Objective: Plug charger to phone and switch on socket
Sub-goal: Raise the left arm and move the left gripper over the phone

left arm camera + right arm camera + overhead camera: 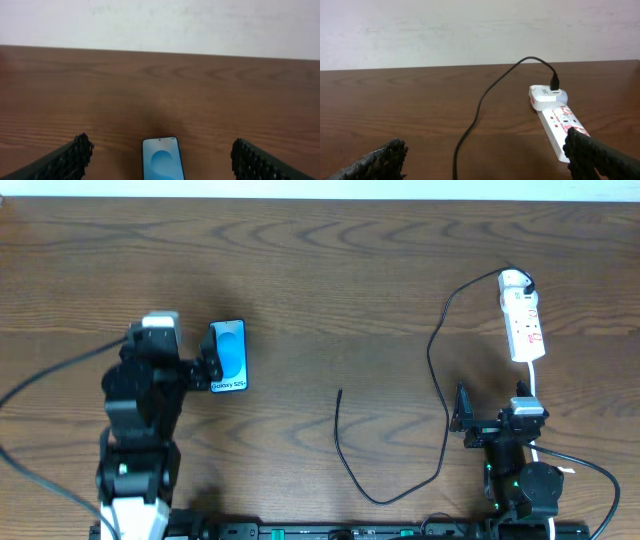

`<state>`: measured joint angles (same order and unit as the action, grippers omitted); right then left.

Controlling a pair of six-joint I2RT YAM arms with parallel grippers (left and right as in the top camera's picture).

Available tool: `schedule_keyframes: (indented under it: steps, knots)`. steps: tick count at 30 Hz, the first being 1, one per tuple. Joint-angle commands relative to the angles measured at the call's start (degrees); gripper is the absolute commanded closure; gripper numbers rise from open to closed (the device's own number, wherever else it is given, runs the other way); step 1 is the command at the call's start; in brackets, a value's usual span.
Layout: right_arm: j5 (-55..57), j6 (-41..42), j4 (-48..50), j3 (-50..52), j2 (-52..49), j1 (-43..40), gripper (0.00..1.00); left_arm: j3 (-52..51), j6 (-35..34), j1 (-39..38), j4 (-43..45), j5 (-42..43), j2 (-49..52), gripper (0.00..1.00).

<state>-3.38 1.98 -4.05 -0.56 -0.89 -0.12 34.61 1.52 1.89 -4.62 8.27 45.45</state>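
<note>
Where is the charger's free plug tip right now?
In the overhead view, the free tip of the charger lies on the table near the middle, right of the phone, left of the socket, touching neither.

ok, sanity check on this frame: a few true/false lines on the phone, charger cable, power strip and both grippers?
1. The phone lies screen up with its display lit. True.
2. The free tip of the charger cable is plugged into the phone. False: the tip lies on the bare table, apart from the phone.
3. The cable's other end is plugged in at the far end of the power strip. True.
4. The right gripper is shut on the cable. False: it is open and holds nothing.
5. The left gripper is open and aimed at the phone. True.
</note>
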Motion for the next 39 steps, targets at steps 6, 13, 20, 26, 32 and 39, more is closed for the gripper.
schedule_keyframes:
  steps: [6, 13, 20, 26, 32, 39]
  knots:
    - [0.2, 0.5, 0.0, 0.2, 0.2, 0.4, 0.01, 13.2, 0.3, 0.3, -8.0, 0.1, 12.7, 0.09]
    - [0.2, 0.5, 0.0, 0.2, 0.2, 0.4, 0.01, 26.7, 0.4, 0.3, -20.1, 0.1, 20.5, 0.09]
    - [0.2, 0.5, 0.0, 0.2, 0.2, 0.4, 0.01, 37.4, 0.4, 0.3, -32.8, 0.2, 27.2, 0.09]
    - [0.2, 0.5, 0.0, 0.2, 0.2, 0.4, 0.01, 41.1, 0.3, 0.3, -37.0, 5.1, 32.6, 0.09]
    - [0.2, 0.5, 0.0, 0.2, 0.2, 0.4, 0.01, 41.1, 0.3, 0.3, -39.2, 5.9, 35.5, 0.09]
    - [0.2, 0.5, -0.1, 0.2, 0.2, 0.4, 0.01, 41.1, 0.4, 0.3, -41.7, 6.3, 37.5, 0.09]
